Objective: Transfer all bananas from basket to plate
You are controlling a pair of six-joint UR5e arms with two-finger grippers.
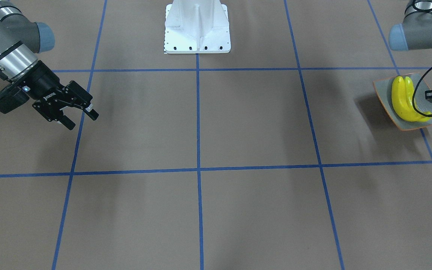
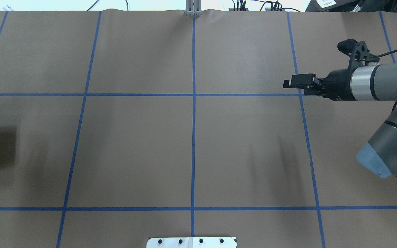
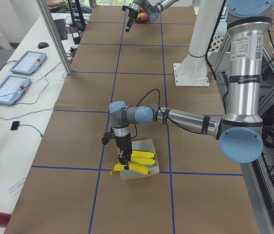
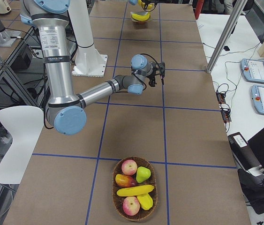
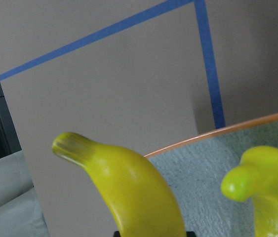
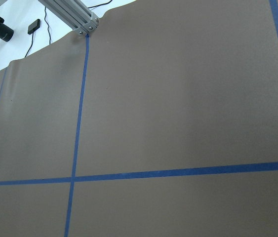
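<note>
Left gripper (image 3: 122,161) clasped third banana (image 5: 139,192) over plate (image 1: 383,93) rim.
Two bananas (image 1: 399,97) lay on plate; another banana (image 4: 135,190) lay in basket (image 4: 114,197), well apart. Right gripper (image 1: 81,119) hung above table (image 1: 238,123), jaws wide.

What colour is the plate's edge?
Orange: the plate has a thin orange rim, clearest in the left wrist view.
</note>
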